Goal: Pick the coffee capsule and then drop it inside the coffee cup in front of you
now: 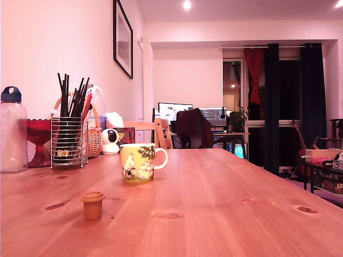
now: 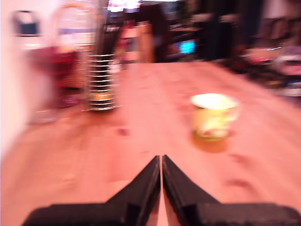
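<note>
Blurred, jaws closed, mug beyond

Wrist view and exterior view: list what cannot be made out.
- Tan-brown tapered plastic coffee capsule: absent from the wrist view, outside its frame.
- Black gripper: absent from the exterior view; fingertips nearly touching, nothing visible between.
- Yellow ceramic coffee cup: print smeared by wrist-view blur; inside hidden in the exterior view by its wall.

Wrist view smeared by motion blur: print on yellow ceramic mug unreadable, wire utensil holder indistinct. Black gripper base cut off by frame edge.
</note>
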Robot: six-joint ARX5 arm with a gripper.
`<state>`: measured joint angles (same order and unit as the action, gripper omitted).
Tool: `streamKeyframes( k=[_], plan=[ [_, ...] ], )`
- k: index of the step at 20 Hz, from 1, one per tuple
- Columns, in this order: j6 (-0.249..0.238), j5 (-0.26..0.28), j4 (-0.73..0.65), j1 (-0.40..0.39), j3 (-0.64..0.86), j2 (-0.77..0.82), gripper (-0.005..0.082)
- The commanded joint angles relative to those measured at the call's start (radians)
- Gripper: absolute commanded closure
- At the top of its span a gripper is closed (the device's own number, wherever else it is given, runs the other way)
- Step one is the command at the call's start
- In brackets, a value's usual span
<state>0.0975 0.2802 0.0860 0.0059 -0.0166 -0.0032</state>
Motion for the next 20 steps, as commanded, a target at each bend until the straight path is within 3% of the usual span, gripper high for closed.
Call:
streamKeyframes(
  k=[1,4,8,14,20],
  plan=[
    [0.005,0.019,-0.012,-0.023,0.013,-0.010,0.0790],
    [0.016,0.052,0.002,-0.081,0.011,-0.010,0.0790],
    [0.027,0.044,0.027,-0.188,0.009,-0.010,0.0790],
    [0.026,-0.031,0.130,-0.351,0.009,-0.009,0.0790],
    [0.026,-0.085,0.159,-0.459,0.009,0.019,0.0790]
  ],
)
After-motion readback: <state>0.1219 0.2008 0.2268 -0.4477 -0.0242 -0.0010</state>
